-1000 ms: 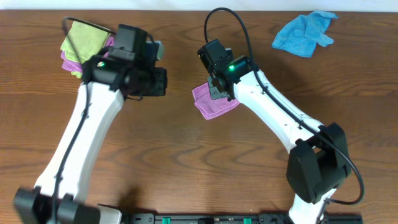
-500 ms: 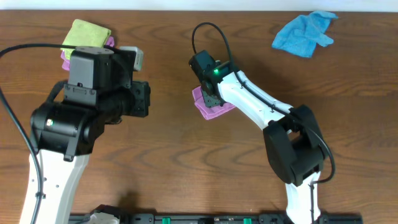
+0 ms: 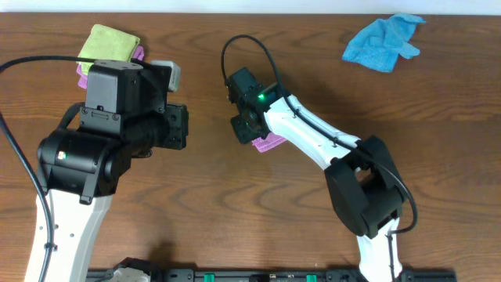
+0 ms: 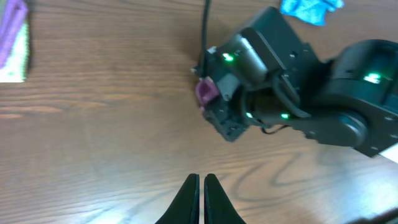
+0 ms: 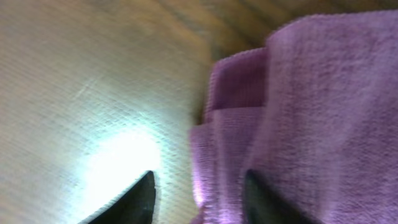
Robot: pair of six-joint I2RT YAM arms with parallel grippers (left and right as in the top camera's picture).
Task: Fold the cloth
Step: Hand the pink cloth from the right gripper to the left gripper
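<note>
Pink cloth [image 3: 270, 142] near bench centre, already folded small under right gripper [image 3: 244, 125], jaws apart at its edge; left gripper [image 4: 201, 199] idle, fingers together; blue cloth [image 3: 383, 41] unfolded, far right corner.

Folded purple cloth [image 3: 270, 142] on table

A dark brown wood-grain table [image 3: 235, 204] fills the view, with a pale strip along its far edge.
</note>
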